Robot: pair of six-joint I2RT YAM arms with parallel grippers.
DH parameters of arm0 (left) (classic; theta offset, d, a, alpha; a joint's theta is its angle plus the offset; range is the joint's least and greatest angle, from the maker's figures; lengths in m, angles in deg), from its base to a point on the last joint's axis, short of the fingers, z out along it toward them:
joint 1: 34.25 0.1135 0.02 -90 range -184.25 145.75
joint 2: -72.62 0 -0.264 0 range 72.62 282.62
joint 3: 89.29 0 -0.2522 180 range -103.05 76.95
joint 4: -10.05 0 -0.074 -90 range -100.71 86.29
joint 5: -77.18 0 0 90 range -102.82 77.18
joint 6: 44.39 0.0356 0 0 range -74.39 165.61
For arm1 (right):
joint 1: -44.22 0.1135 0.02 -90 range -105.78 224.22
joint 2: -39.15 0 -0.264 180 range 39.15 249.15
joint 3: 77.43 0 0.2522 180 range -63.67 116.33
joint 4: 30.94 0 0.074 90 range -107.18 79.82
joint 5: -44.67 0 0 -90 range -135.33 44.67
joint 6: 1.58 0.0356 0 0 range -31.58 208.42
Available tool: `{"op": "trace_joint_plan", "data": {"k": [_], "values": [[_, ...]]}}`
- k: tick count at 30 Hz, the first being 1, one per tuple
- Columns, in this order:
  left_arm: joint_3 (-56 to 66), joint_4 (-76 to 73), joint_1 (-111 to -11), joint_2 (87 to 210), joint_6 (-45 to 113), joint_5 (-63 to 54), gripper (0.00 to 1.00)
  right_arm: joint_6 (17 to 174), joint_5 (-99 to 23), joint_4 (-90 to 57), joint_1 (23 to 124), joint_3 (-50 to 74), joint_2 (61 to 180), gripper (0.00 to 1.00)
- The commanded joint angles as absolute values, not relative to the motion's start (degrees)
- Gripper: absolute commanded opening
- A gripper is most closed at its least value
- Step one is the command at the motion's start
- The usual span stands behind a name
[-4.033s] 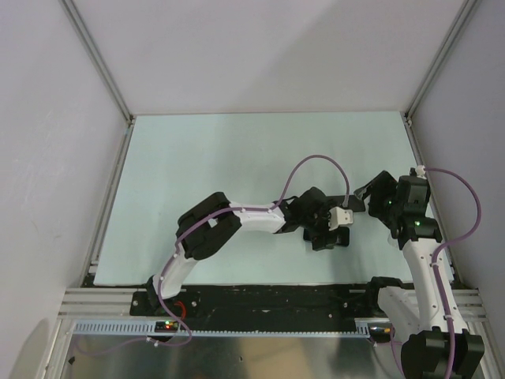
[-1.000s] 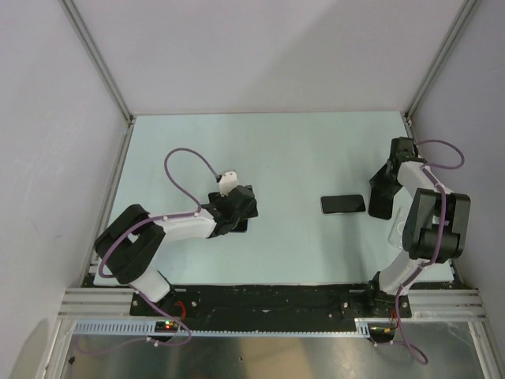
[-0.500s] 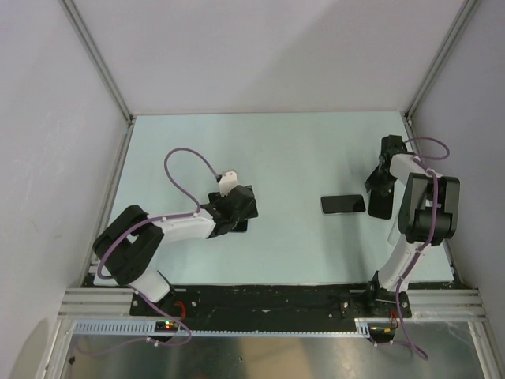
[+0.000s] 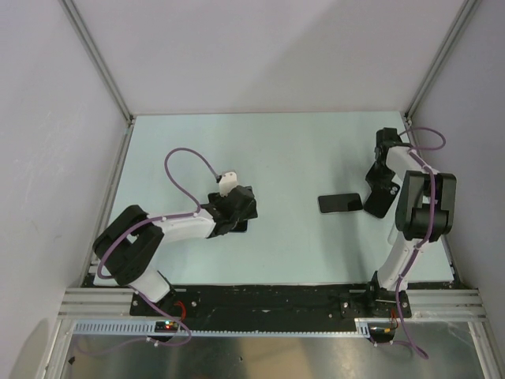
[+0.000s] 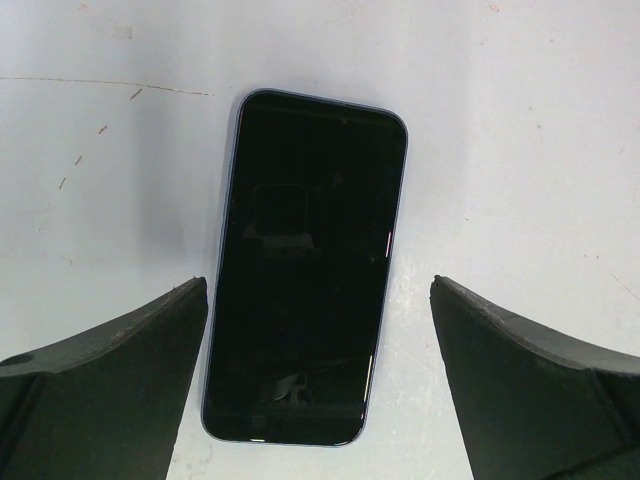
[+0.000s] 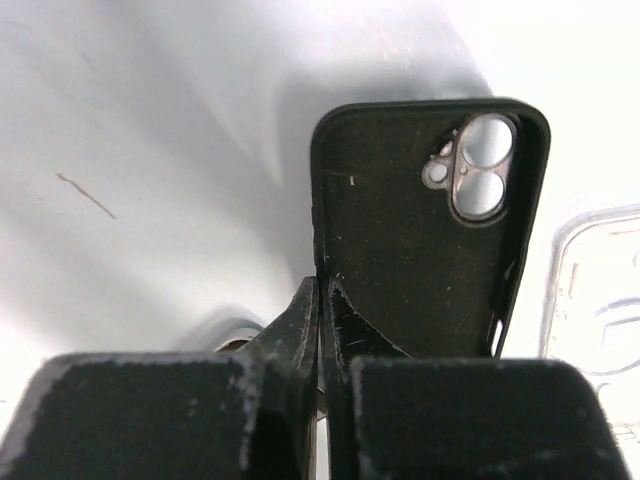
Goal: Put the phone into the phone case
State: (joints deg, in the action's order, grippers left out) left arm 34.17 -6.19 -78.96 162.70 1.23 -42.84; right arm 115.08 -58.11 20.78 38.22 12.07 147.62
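Phone case: one black phone case (image 6: 400, 230), at 3 o'clock on the surface (image 4: 276, 150) in the top view. Its open inner side faces the right wrist camera, and the dark lining shows bare across its whole width.
Case cut-out: the camera opening sits in the case's 1 o'clock corner in the right wrist view.
Right gripper: the right gripper (image 6: 320, 310) is fully closed, its fingers pinching the case's long edge near the 7 o'clock corner.
Clear case: one transparent case (image 6: 595, 310) lies at 4 o'clock of the black one, partly cut off by the picture edge. What it holds cannot be told.
Phone: one phone (image 5: 305, 265) lies flat on the surface with its dark screen up, at 8 o'clock from the surface's middle in the top view. Its long side points to about 12 o'clock in the left wrist view.
Left gripper: the left gripper (image 5: 318, 290) is spread wide above the phone, one finger on each side of it. It touches and holds nothing.
Dark rectangle: one flat, phone-shaped dark rectangle (image 4: 340, 203) lies just at 9 o'clock of the black case. Whether the two touch cannot be told.
Count: two cases, one phone seen clearly, one phone-shaped rectangle.
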Motion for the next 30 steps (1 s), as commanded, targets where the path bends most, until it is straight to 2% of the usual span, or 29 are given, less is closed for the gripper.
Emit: {"op": "trace_joint_plan", "data": {"k": [1, 8, 15, 22, 26, 30], "values": [[31.9, -6.5, -78.6, 161.1, 2.1, -44.9, 0.96, 113.5, -64.8, 25.2, 40.5, 17.8, 146.3, 0.0], [31.7, -7.6, -78.4, 159.8, 1.9, -46.1, 0.97, 112.3, -66.8, 31.0, 43.2, 23.2, 142.3, 0.0], [35.0, -8.7, -74.2, 154.1, 0.0, -46.6, 0.96, 116.6, -60.1, 31.7, 57.7, 23.9, 138.1, 0.0], [37.3, -9.2, -70.0, 149.9, 0.0, -45.1, 0.95, 125.5, -59.7, 32.0, 75.5, 30.9, 147.5, 0.0], [37.3, -10.1, -69.8, 149.9, 2.3, -43.7, 0.97, 130.1, -58.3, 30.0, 82.0, 34.0, 153.5, 0.0], [37.9, -10.2, -69.9, 151.0, 2.8, -42.5, 0.99, 133.1, -56.5, 27.0, 85.3, 32.0, 155.0, 0.0]]}}
